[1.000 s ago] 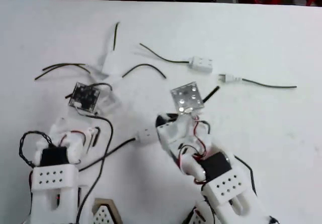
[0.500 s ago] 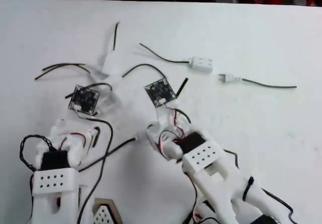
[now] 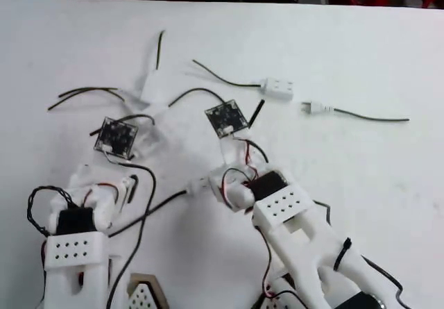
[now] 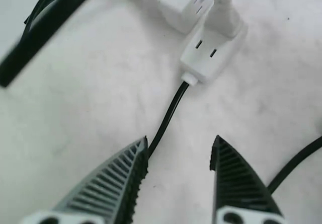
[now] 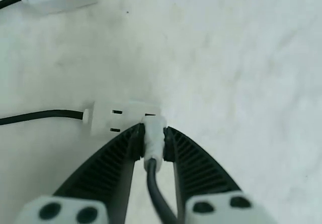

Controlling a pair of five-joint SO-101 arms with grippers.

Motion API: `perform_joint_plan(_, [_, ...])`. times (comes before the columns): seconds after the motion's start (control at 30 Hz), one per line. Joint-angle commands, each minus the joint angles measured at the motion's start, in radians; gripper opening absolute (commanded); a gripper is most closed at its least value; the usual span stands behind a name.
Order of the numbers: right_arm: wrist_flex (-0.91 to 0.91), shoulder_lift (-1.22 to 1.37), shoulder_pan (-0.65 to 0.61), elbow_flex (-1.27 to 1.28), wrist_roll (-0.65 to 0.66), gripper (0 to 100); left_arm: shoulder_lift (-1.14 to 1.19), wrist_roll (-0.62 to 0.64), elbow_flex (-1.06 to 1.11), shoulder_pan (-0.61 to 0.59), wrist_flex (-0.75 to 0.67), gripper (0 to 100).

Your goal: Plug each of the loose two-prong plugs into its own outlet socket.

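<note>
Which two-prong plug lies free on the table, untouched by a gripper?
The plug beside the far outlet socket, apart from it, cord trailing away. The other plug is clamped in the right gripper at the near outlet socket.

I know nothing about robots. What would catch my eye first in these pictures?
The right claw pinches a white plug right at a small outlet block on the white table. The left claw hangs open above a black cord. Farther back, a loose plug lies on its own beside the far outlet block.
</note>
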Motion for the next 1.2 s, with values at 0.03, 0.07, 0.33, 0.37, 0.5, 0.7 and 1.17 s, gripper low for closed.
perform_joint_plan(0.03, [0.007,-0.002,0.007,-0.048,0.011,1.6,-0.027,0.005,-0.005,-0.012,-0.020,21])
perform_joint_plan(0.07, [0.007,-0.002,0.005,-0.048,0.009,1.6,-0.027,0.005,-0.005,-0.012,-0.020,21])
perform_joint_plan(0.33, [0.001,0.044,-0.028,-0.054,0.003,1.6,-0.027,0.005,-0.003,-0.012,-0.020,21])
perform_joint_plan(0.37, [-0.016,0.067,-0.027,-0.054,0.003,1.6,-0.027,0.005,-0.003,-0.012,-0.020,21])
perform_joint_plan(0.5, [-0.030,0.130,-0.024,-0.060,0.003,1.6,-0.027,0.003,-0.003,-0.012,-0.020,21])
perform_joint_plan(0.7, [0.016,0.128,-0.018,-0.083,0.003,1.6,-0.027,0.002,-0.003,-0.012,-0.020,21])
perform_joint_plan(1.17, [-0.010,0.139,0.041,-0.080,0.005,1.6,-0.027,0.002,-0.003,-0.012,-0.020,21])
